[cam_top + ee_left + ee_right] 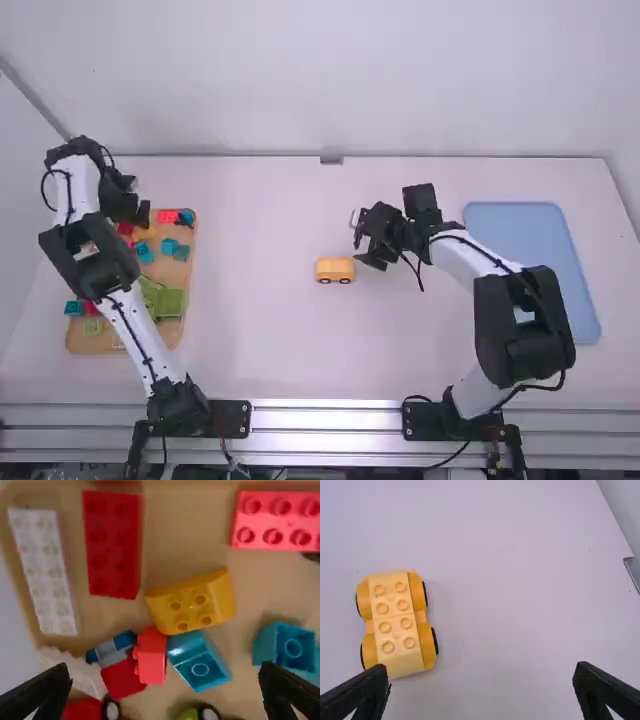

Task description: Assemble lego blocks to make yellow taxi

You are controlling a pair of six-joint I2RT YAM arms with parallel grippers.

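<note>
Because the yellow taxi base (395,630) stands on its wheels on the bench (250,320), studs up, it looks ready to take another piece. The left hand (166,676) is open and empty over the tray (185,520), spread wide, probably to straddle the curved yellow block (195,602) lying there studs up. A turquoise block (192,642) and a small red block (151,660) crowd it and could obstruct a grasp. The right hand (481,671), also open and empty, is near the base, presumably to steady it during assembly.
</note>
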